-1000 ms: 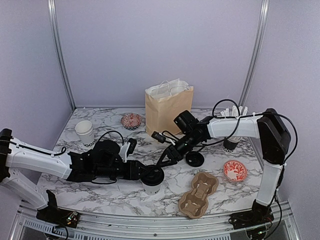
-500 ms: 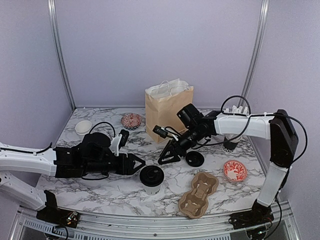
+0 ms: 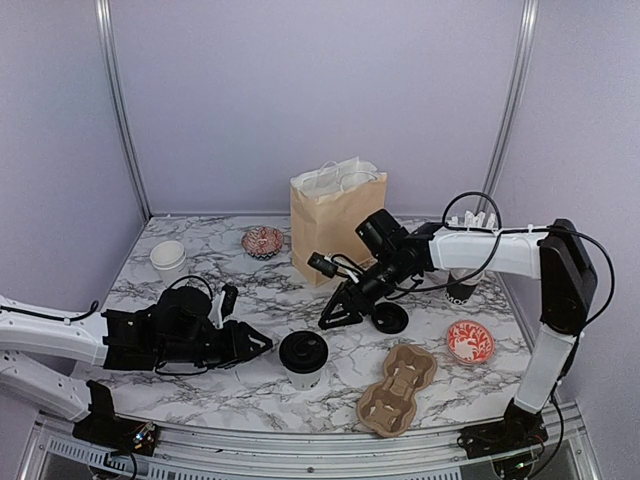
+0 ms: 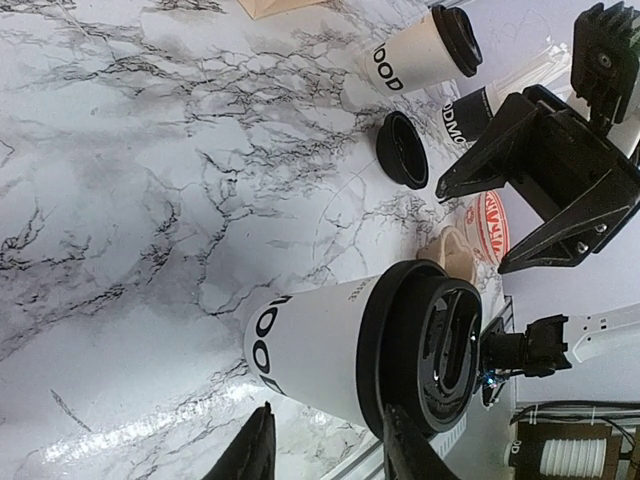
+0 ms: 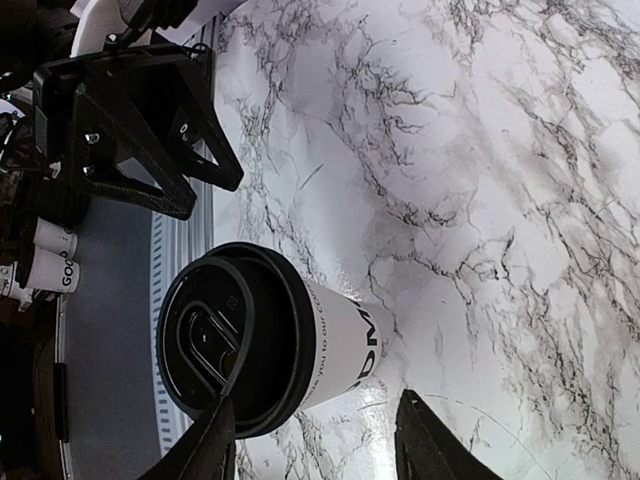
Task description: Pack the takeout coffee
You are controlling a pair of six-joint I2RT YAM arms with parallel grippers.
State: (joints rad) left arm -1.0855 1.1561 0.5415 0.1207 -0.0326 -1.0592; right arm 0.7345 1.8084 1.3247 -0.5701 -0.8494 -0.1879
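Note:
A takeout coffee (image 3: 303,358), white with a black lid, stands upright at the front middle of the table (image 3: 200,290). My left gripper (image 3: 262,343) lies open just left of it and does not touch it. In the left wrist view the cup (image 4: 320,345) is ahead of the open left gripper (image 4: 330,445). My right gripper (image 3: 330,312) hangs open above and right of the cup, and that cup (image 5: 330,345) lies beyond the open right gripper (image 5: 320,445). A lidless white cup (image 3: 168,260) stands far left. Another lidded cup (image 4: 420,50) shows far off.
A brown paper bag (image 3: 336,222) stands open at the back. A loose black lid (image 3: 390,318) lies under the right arm. A cardboard cup carrier (image 3: 397,392) sits front right. Red-patterned bowls (image 3: 263,240) (image 3: 470,342) and a dark cup of sticks (image 4: 465,105) are nearby.
Both grippers are still open near the lidded cup. The left arm moved back to the left, and the right one barely moved.

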